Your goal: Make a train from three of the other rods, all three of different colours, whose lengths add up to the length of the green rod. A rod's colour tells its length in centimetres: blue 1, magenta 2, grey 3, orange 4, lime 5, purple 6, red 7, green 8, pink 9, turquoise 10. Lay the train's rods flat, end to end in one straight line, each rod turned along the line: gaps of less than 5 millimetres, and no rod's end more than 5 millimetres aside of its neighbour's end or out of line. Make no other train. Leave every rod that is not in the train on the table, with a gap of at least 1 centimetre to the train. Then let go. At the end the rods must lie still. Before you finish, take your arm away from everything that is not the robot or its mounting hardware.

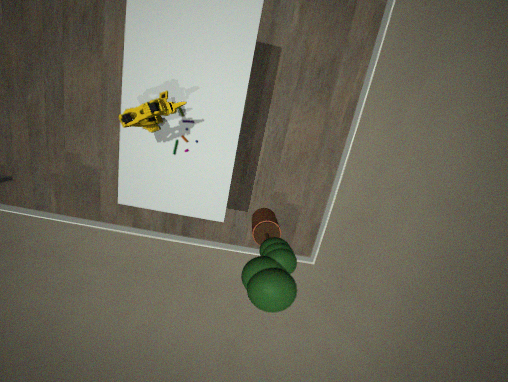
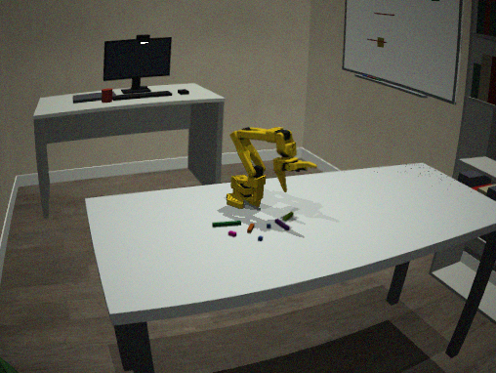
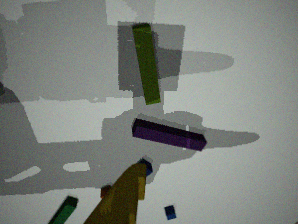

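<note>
My gripper (image 2: 301,179) is open and empty, high above the table; one jaw shows in the wrist view. The lime rod (image 1: 182,112) (image 2: 288,216) (image 3: 146,65) points toward the purple rod (image 1: 188,121) (image 2: 282,225) (image 3: 169,135), which lies nearly crosswise, apart from it. One blue rod (image 1: 187,129) (image 2: 268,226) (image 3: 148,166) is partly behind the jaw in the wrist view; another blue rod (image 1: 196,141) (image 2: 260,238) (image 3: 170,212) lies apart. The orange rod (image 1: 185,138) (image 2: 251,227), magenta rod (image 1: 186,150) (image 2: 232,233) and green rod (image 1: 176,147) (image 2: 227,224) (image 3: 63,211) lie separately.
The rods lie on the white table (image 1: 170,185) (image 2: 171,273), in front of and beside the arm's base (image 2: 246,191). Shadows of the arm fall around the lime and purple rods. A second desk (image 2: 205,93) stands behind, away from the table.
</note>
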Controlling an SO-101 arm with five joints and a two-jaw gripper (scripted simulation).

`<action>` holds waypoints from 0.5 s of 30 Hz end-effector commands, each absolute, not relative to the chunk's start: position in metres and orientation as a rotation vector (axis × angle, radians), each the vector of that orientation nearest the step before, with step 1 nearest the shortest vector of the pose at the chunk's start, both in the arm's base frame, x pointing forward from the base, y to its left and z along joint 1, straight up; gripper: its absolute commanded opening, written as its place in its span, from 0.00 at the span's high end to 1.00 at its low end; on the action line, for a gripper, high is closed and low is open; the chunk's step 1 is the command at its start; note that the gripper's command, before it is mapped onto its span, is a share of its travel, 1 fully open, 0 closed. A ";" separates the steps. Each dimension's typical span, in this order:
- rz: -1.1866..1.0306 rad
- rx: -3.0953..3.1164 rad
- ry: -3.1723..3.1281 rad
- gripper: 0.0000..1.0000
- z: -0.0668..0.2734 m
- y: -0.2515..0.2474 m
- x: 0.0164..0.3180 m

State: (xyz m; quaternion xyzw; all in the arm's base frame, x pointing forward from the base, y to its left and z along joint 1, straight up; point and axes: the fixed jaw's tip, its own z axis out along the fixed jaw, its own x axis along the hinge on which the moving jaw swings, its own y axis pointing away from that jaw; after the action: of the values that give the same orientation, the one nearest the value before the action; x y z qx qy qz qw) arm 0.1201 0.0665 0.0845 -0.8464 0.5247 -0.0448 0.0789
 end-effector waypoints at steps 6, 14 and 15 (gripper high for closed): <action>-0.250 -2.382 1.508 0.00 0.112 0.072 0.135; -0.250 -2.382 1.508 0.00 0.112 0.072 0.135; -0.250 -2.382 1.508 0.00 0.112 0.072 0.135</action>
State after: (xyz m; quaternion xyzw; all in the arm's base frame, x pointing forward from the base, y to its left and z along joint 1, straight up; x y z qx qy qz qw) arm 0.1271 0.0693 0.0972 -0.8408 0.5250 -0.0653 0.1147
